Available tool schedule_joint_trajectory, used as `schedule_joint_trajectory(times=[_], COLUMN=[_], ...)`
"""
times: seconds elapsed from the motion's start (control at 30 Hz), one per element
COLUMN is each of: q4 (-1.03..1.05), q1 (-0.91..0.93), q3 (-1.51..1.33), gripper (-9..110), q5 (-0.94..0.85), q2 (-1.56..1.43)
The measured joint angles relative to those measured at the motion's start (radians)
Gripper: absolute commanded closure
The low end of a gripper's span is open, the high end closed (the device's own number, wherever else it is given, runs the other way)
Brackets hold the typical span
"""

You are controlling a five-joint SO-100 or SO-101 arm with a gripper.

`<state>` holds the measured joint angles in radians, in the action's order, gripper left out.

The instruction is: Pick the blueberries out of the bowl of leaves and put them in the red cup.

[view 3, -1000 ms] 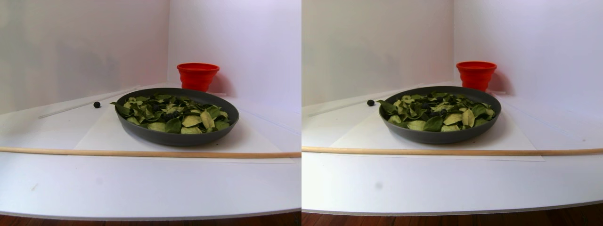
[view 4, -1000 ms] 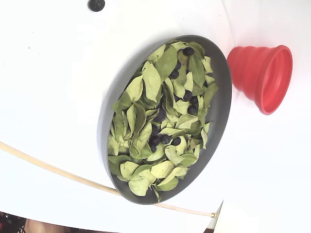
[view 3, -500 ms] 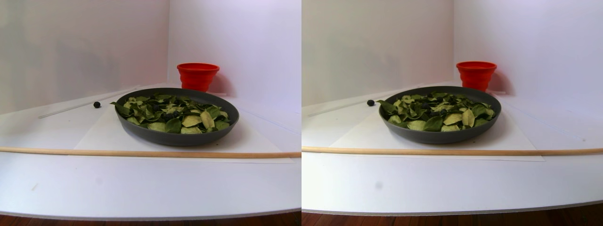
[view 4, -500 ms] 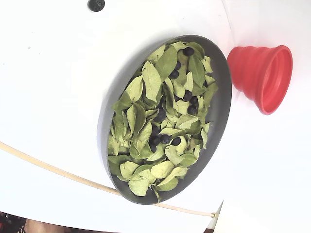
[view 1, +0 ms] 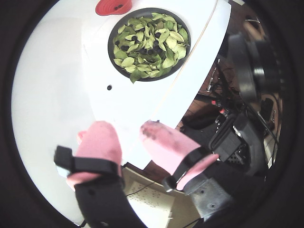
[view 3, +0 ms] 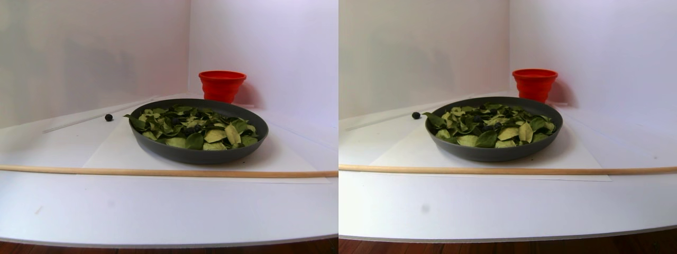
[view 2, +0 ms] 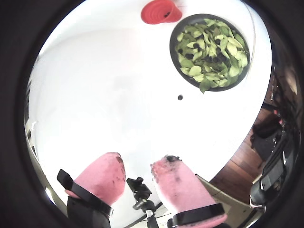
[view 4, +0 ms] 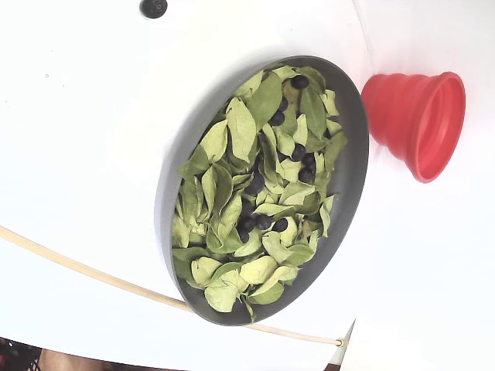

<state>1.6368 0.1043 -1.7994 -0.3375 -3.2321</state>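
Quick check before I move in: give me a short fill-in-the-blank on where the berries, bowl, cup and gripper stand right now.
1. The gripper holds nothing; its pink fingers are ____.
2. The blueberries in the bowl of leaves lie among green ____.
3. One stray berry lies on the white table, ____ the bowl.
4. The red cup stands ____ the bowl.

Missing words: open; leaves; outside; beside
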Motion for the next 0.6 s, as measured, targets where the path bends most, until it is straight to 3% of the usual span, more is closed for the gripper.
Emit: schedule_joint_trajectory(times=[0.6], q4=[-0.087], q1=[0.067], q3=[-0.087], gripper=[88], q5=[-0.431], q2=[0.176])
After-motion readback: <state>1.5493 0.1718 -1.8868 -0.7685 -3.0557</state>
